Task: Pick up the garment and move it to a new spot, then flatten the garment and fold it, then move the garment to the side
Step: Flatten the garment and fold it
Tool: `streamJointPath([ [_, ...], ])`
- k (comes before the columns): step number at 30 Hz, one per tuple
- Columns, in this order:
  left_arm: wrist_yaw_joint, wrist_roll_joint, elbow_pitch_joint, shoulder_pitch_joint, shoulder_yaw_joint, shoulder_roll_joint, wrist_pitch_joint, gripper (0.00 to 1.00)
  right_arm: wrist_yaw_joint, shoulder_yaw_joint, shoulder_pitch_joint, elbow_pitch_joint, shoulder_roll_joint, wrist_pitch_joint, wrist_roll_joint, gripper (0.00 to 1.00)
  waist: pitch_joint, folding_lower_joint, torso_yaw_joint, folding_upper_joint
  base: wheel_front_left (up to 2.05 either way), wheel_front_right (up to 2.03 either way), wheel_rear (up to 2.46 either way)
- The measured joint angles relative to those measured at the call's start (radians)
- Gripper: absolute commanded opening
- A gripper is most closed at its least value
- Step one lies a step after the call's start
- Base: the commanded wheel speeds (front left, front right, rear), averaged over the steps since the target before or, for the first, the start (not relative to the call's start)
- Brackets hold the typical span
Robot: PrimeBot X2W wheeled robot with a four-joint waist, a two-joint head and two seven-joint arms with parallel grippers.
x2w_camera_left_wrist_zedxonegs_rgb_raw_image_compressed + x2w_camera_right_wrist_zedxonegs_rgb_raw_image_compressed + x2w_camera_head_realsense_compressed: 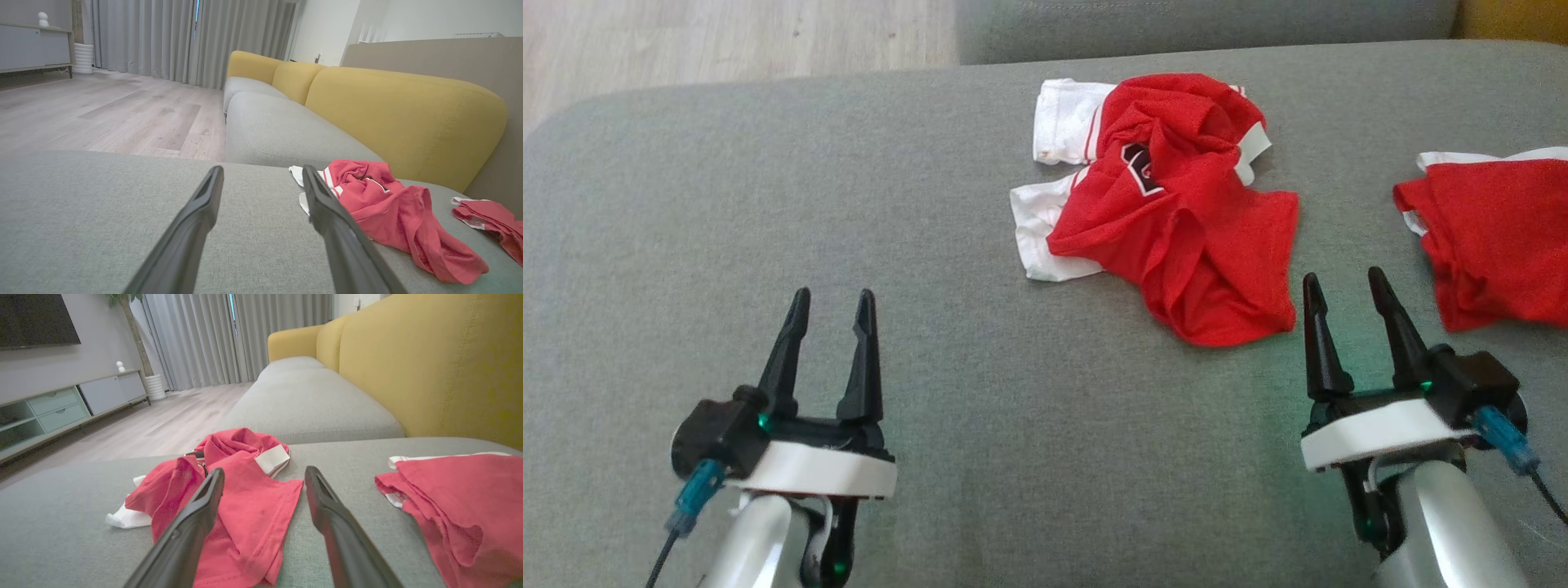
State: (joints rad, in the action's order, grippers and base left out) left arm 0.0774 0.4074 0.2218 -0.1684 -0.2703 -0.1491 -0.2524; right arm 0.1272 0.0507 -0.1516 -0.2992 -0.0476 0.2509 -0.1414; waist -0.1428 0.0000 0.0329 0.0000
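The crumpled garment is lying on the cushion, not yet picked up. The right gripper, just beside the garment, and the left gripper, well apart from it, are hovering with fingers spread, empty. The next move is probably calling for pinching its near hem.

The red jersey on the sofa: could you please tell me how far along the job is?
Nothing looks done: the red jersey lies crumpled on the grey cushion. Nothing is in hand; the left gripper and right gripper are open, empty. Pickup, flattening, folding, moving aside remain.
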Motion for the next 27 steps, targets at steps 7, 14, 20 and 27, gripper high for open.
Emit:
streamJointPath([
  [7, 0.034, -0.04, 0.005, -0.013, 0.017, 0.045, 0.0, 1.0, 0.0, -0.057, -0.172, -0.221, 0.0, -0.077, -0.001, 1.0, -0.041, 0.0001, 0.034, 0.0, 0.0, 0.0, 0.0],
  [14, 0.047, -0.049, 0.027, -0.032, 0.016, 0.068, 0.0, 1.0, 0.0, -0.132, -0.33, -0.461, -0.001, -0.167, -0.037, 1.0, -0.078, 0.0001, 0.082, 0.0, 0.0, 0.0, 0.0],
  [20, 0.047, -0.057, 0.028, -0.049, 0.017, 0.075, -0.001, 1.0, 0.0, -0.17, -0.394, -0.594, -0.003, -0.18, -0.013, 1.0, -0.094, 0.0001, 0.105, 0.0, 0.0, 0.0, 0.0],
  [27, 0.047, -0.057, 0.03, -0.05, 0.016, 0.081, -0.001, 1.0, 0.0, -0.159, -0.47, -0.695, -0.008, -0.12, 0.022, 0.0, -0.099, 0.0001, 0.093, 0.0, 0.0, 0.0, 0.0],
])
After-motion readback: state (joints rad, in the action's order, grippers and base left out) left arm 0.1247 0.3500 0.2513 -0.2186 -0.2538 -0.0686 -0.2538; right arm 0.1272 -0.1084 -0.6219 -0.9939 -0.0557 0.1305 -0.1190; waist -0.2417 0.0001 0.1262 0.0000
